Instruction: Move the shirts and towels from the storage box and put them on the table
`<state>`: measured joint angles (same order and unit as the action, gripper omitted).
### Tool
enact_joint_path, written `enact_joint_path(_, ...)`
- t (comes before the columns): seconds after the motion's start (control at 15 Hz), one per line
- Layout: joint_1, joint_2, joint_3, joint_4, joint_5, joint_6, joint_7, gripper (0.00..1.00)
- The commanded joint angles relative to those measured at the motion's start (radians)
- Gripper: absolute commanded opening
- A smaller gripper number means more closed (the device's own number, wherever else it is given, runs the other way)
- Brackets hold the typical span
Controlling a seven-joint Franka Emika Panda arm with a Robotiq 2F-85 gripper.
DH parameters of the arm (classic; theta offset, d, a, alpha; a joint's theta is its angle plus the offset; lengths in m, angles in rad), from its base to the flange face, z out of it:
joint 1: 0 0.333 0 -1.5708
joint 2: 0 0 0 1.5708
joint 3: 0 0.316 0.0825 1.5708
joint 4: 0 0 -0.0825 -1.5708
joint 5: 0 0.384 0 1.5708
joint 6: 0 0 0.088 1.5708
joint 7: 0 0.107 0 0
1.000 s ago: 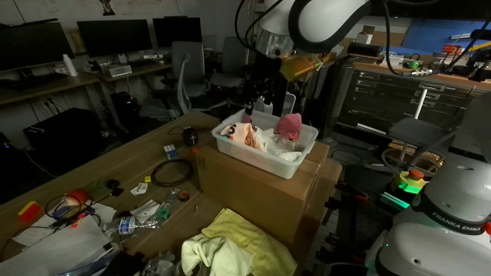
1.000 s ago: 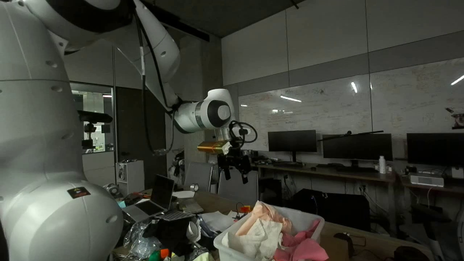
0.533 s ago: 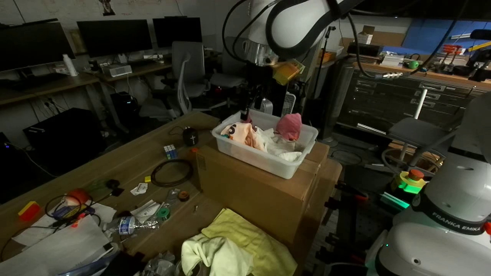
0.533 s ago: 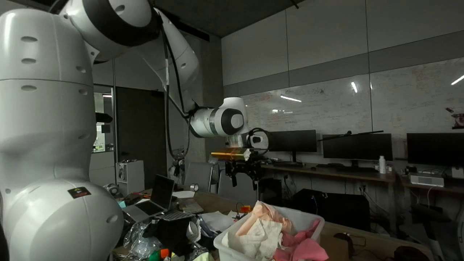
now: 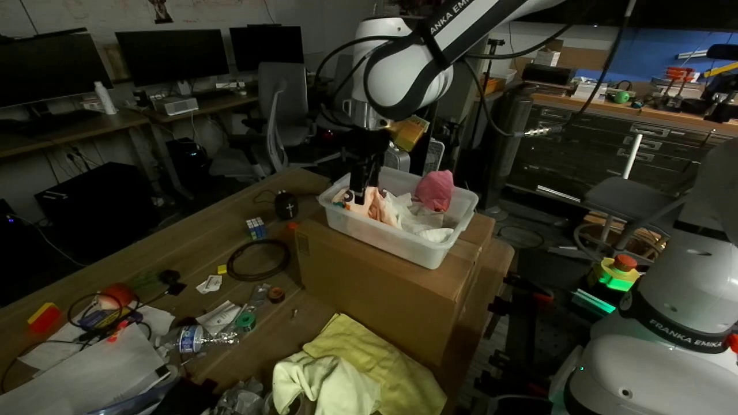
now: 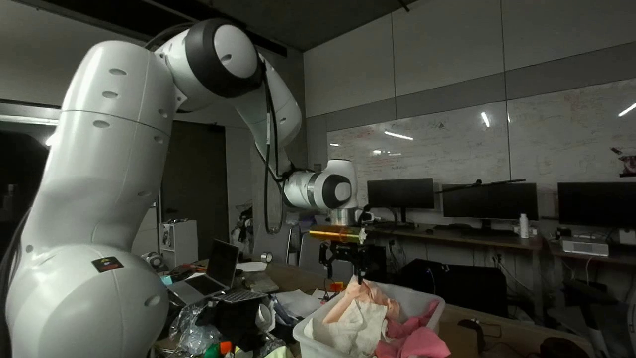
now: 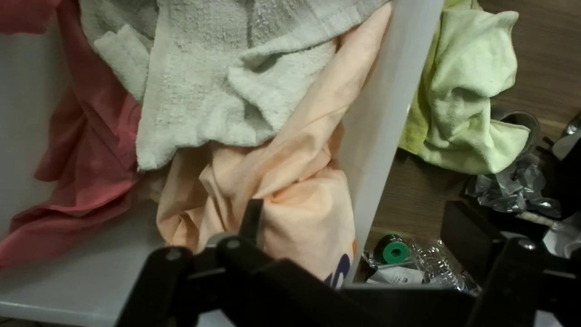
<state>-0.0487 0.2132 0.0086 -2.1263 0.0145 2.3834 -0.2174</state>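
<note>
- Your gripper (image 7: 352, 211) has its fingers spread wide apart and points downward over the storage box (image 5: 380, 235).
- In the wrist view you have one finger (image 7: 252, 218) above the peach cloth (image 7: 313, 218), while the opposite one shows past the box wall, over the tabletop (image 5: 196, 248). You cannot tell from these views whether the finger above the cloth touches it.
- The peach cloth, which carries a dark purple print, lies crumpled inside the storage box, along the wall nearest the towels on the tabletop.
- Your white towel (image 7: 199, 91) is in the box too, overlapping part of the peach cloth.
- The pink cloth (image 7: 95, 163) also lies in there, with a piece bunched up by the rim in both exterior views.
- Your storage box sits on top of a cardboard box (image 5: 375, 294), which stands on the tabletop.
- Just beside that cardboard box you have a pale green towel (image 5: 323, 383) lying partly over a yellow towel (image 5: 386, 357), both on the tabletop.
- Nearby on the tabletop are a plastic bottle (image 5: 199, 339) on its side, a green roll (image 5: 246, 321), a coiled cable (image 5: 256, 278) and a puzzle cube (image 5: 256, 228).
</note>
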Motion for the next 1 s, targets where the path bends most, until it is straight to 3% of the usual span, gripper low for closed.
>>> enact_joint_path(0.0, -0.015, 0.096, -0.018, 0.102, -0.022, -0.010, -0.019, 1.00)
enact_joint_path(0.6, -0.044, 0.209, -0.039, 0.223, -0.047, -0.020, -0.009, 1.00)
enact_joint_path(0.93, -0.051, 0.249, -0.024, 0.261, -0.023, -0.087, -0.015, 1.00)
